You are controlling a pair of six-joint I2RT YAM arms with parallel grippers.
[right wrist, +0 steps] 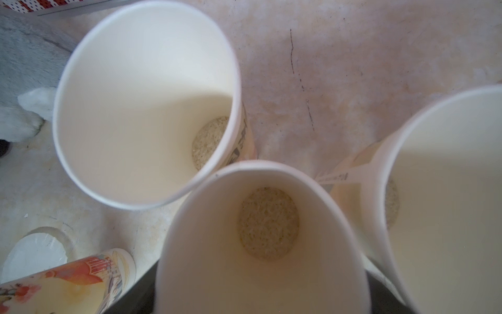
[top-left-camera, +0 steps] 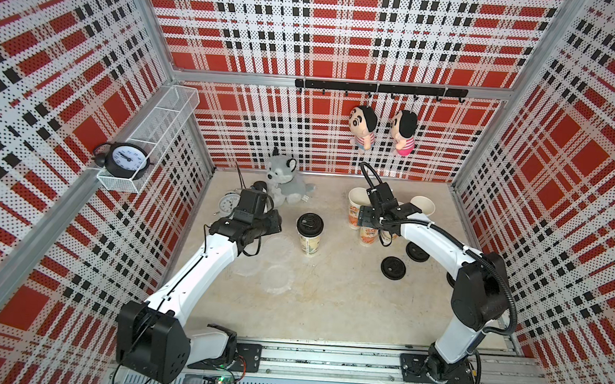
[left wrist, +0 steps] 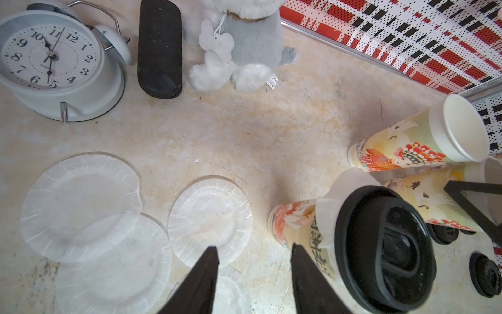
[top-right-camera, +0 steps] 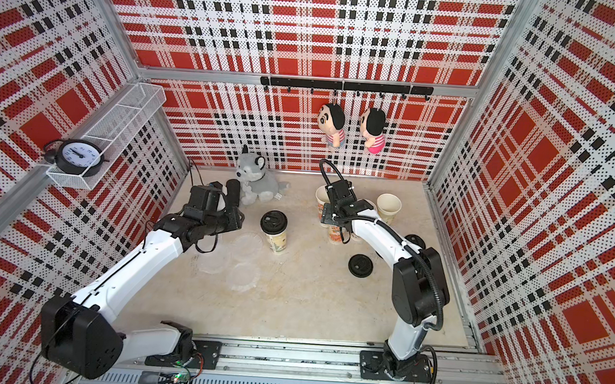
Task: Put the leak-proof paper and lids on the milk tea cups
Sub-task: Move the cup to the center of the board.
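Observation:
Several milk tea cups stand at the back right. My right gripper (top-left-camera: 367, 225) reaches down over one open cup (right wrist: 217, 258); its dark fingers (right wrist: 135, 293) press both sides of the cup's wall. Two more open cups (right wrist: 135, 108) (right wrist: 448, 190) crowd it, each with grains at the bottom. A lidded cup (top-left-camera: 309, 237) (left wrist: 298, 225) stands mid-table, film showing under its black lid (left wrist: 380, 244). Several sheets of leak-proof paper (left wrist: 209, 217) (top-left-camera: 277, 279) lie flat left of it. My left gripper (left wrist: 254, 248) hangs open above them, holding nothing.
A white alarm clock (left wrist: 51, 57), a black oblong thing (left wrist: 160, 49) and a grey plush dog (top-left-camera: 282, 180) sit at the back left. Loose black lids (top-left-camera: 393, 267) (top-left-camera: 416, 251) lie near the right arm. Plaid walls close in three sides.

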